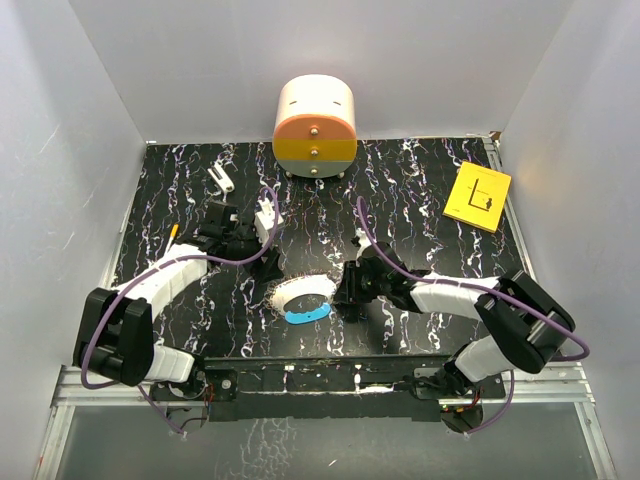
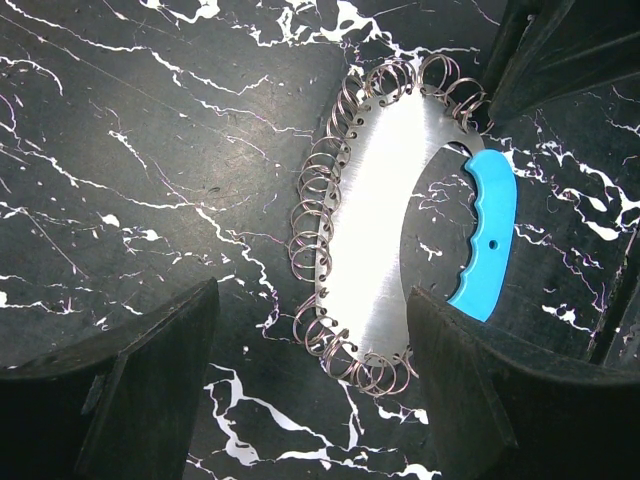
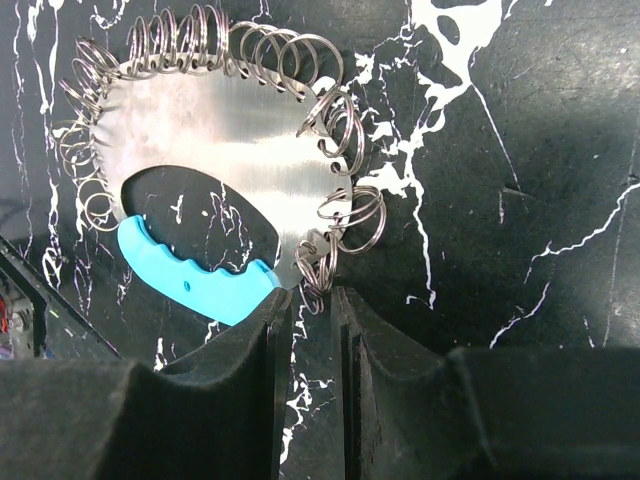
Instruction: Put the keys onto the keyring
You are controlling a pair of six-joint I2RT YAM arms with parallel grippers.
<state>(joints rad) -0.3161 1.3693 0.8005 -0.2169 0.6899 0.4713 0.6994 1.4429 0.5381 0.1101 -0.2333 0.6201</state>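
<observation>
Keyring (image 1: 290,298) lies between both outstretched arms, left gripper (image 2: 312,320) spread wide, right gripper (image 3: 312,305) almost pressed together at its coils.

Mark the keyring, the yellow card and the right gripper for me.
keyring (image 2: 370,200): left wrist view, on its shiny metal plate.
yellow card (image 1: 478,196): top view, its middle.
right gripper (image 3: 312,308): right wrist view, between the fingertips.

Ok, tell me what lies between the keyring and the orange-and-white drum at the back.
Nothing: the top view shows only bare marbled tabletop from the keyring to the drum.
</observation>
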